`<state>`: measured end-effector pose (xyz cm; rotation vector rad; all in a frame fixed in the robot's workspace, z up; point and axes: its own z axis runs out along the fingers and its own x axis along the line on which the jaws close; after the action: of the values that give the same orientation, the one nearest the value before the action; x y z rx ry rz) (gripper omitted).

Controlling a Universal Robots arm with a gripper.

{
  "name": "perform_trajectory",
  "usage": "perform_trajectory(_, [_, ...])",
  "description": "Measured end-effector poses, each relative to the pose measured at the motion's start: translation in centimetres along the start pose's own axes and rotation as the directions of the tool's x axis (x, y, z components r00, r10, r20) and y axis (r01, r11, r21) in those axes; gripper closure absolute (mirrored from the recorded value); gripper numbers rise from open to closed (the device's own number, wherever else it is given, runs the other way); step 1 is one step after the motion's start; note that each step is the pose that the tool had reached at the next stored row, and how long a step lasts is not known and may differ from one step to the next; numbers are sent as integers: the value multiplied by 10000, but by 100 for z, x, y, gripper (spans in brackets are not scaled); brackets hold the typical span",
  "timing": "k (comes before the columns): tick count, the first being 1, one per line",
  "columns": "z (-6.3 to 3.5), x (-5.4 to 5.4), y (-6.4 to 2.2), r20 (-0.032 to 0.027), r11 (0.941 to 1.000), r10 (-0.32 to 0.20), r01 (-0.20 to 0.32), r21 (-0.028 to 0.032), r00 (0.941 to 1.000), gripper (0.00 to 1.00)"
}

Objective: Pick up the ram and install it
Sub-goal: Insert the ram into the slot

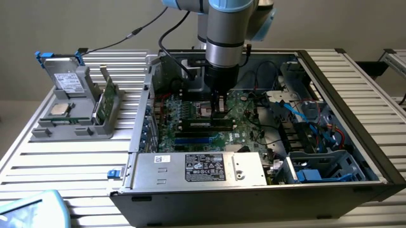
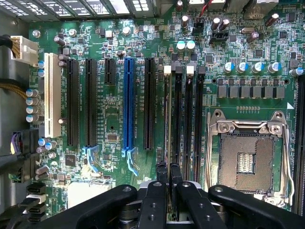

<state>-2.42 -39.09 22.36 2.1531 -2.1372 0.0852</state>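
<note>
pickup looks done: my black gripper (image 2: pixel 168 171) is clenched on the long thin dark green ram stick (image 2: pixel 167 119), standing in the black plastic memory slots (image 2: pixel 188 119) mid-case; full seating i judge unconfirmed

Silver-grey arm (image 1: pixel 223 33) with pale blue caps (image 1: pixel 231 4) — looping black cable (image 1: pixel 166 35) — black tool (image 1: pixel 219 110).

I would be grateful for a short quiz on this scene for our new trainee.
1. True or false: the processor socket on the board is empty.
2. Besides black and white, which colour of long slot is on the board: A red, B blue, C yellow?
3. Fill in: the end effector is shut on the ___ at the memory slots.
Key: 1 true; 2 B, the blue slot; 3 ram.
</note>
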Motion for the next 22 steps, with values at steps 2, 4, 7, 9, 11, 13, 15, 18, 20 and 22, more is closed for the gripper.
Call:
perform_trajectory(2, [0, -1, 0, 1, 10000, 0, 0, -1, 10000, 87])
perform_trajectory(4, [0, -1, 0, 0, 10000, 0, 0, -11, 10000, 87])
perform_trajectory(7, [-1, -2, 1, 1, 10000, -3, 3, -48, 10000, 87])
perform_trajectory(9, [-1, -3, -1, 2, 10000, -10, 10, -85, 10000, 87])
perform_trajectory(11, [-1, -3, -1, 3, 10000, -10, 10, -92, 10000, 87])
perform_trajectory(13, [0, -4, -3, 5, 10000, -11, 11, -93, 10000, 87])
perform_trajectory(15, [-1, -8, -6, 3, 10000, -12, 12, -94, 10000, 87])
perform_trajectory(18, [-2, -12, -9, 2, 10000, -15, 15, -94, 10000, 87])
perform_trajectory(20, [-2, -13, -9, 3, 10000, -16, 16, -93, 10000, 87])
perform_trajectory(22, [-2, -14, -10, 3, 10000, -16, 16, -93, 10000, 87])
